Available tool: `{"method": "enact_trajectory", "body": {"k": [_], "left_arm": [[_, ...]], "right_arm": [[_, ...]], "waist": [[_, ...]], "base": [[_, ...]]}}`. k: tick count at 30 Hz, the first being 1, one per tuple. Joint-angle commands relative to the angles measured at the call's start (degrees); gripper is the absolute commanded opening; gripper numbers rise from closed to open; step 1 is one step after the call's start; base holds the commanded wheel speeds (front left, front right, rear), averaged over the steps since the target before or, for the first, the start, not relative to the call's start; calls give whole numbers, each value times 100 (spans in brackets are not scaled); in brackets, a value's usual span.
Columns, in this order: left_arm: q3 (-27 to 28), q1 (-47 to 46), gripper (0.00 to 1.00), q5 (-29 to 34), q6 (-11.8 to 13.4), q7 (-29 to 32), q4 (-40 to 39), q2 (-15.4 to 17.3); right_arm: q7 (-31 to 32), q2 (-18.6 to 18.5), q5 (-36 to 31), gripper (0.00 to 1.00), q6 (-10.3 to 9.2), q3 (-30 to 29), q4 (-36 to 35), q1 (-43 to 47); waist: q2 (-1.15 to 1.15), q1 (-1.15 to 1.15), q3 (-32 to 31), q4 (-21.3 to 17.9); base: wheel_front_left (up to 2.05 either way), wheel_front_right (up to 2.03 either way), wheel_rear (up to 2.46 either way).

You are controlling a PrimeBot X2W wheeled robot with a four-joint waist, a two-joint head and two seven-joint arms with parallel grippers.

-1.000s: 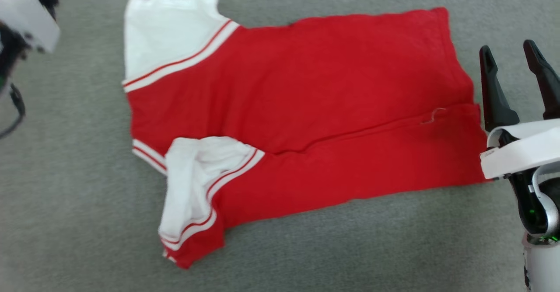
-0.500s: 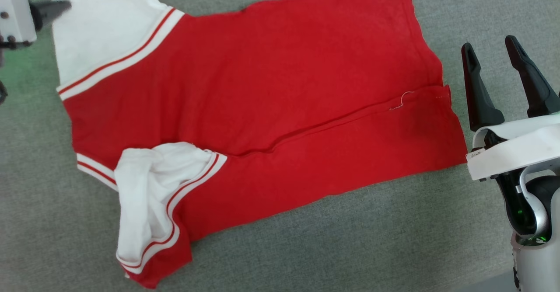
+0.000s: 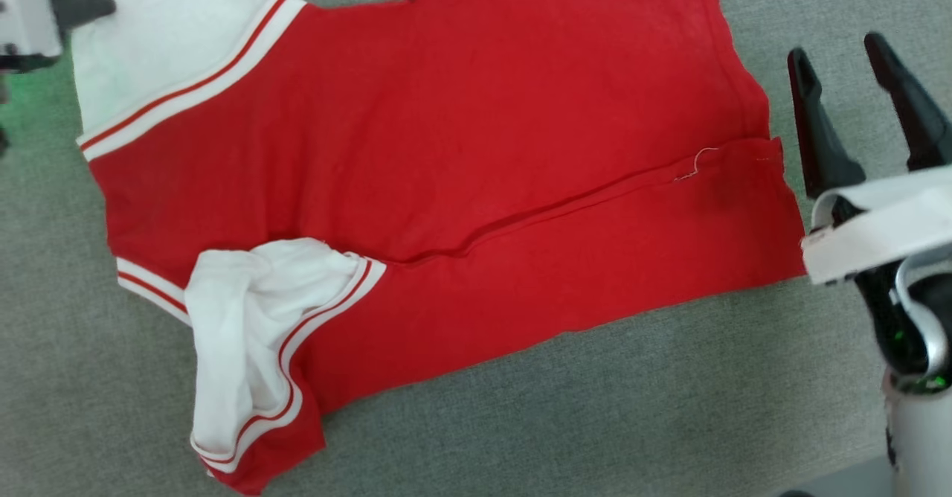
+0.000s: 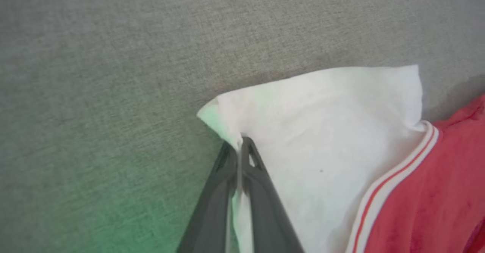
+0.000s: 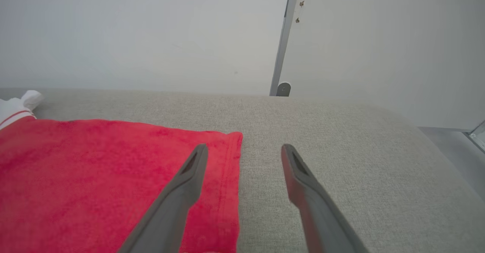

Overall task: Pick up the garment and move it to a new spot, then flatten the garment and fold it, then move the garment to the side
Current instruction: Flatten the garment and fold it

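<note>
Red jersey (image 3: 461, 132) lies spread on grey fabric-covered worktop (image 3: 595, 408), taking up most of head view. Shoulders are toward frame left, hem toward frame right. Its lower long edge is lapped over the body, w/ the fold line running diagonally from frame centre to mid right, and a loose thread (image 3: 695, 166) near the right end of that line.

Upper white sleeve (image 3: 156, 43) lies flat at upper left w/ red-white striped trim (image 3: 193, 88) crossing diagonally. Lower white sleeve (image 3: 245, 318) is bunched & crumpled at lower left, resting on the red body.

L end effector (image 4: 238, 147) is clenched on the outer edge of the upper sleeve. In left wrist view, lower centre, a thin ridge of white fabric is pinched between the two dark fingers (image 4: 261, 185), w/ the sleeve corner poking just past the tips. A green tint falls on the worktop beside it.

R end effector (image 3: 835, 47) is at mid right of head view, released, fingers well apart & grasping nothing. It sits just beside the hem, off the cloth. In right wrist view one finger overlaps the hem edge in frame, the other is over bare worktop. Pale wall (image 5: 151, 37) & a grey vertical strip (image 5: 282, 44) are behind
</note>
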Motion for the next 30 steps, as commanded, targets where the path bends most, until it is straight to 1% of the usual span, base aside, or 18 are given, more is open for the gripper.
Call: {"method": "enact_trajectory", "body": {"k": [1,4,8,13,16,19,22,27,30], "left_arm": [[-82,159,0,-46,-24,6,-41,-110],[-102,143,0,-93,-24,-69,-153,-113],[-157,69,0,-151,-24,-161,-312,-183],[-250,-22,0,-208,-21,-285,-507,-286],[-325,-60,0,-230,-21,-356,-622,-329],[-383,-110,0,-267,-21,-439,-723,-386],[-450,-141,0,-311,-20,-518,-779,-461],[-525,-167,0,-434,-20,-711,-880,-565],[-577,-195,0,-515,-20,-813,-942,-617]], "right_arm": [[134,-64,54,100,-9,41,6,-162],[715,-300,148,100,-9,159,179,-525],[1845,-586,519,100,-9,312,584,-1175],[3203,-905,864,100,-9,544,1298,-2024],[3812,-1044,974,100,-9,646,1765,-2500],[4138,-1102,976,100,-9,652,2222,-2923],[4334,-1122,948,100,-9,684,2653,-3238],[4468,-1125,858,100,-9,759,3334,-3535],[4423,-1117,902,100,-9,847,3599,-3602]], "waist": [[0,0,0,37],[0,0,-8,124],[0,0,31,286],[0,0,113,501],[0,0,168,626],[0,0,226,752],[0,0,260,869],[0,0,271,989],[0,0,272,1036]], "base": [[0,0,0],[0,0,0],[0,0,0],[0,0,0],[0,0,0],[0,0,0],[0,0,0],[0,0,0],[0,0,0]]}}
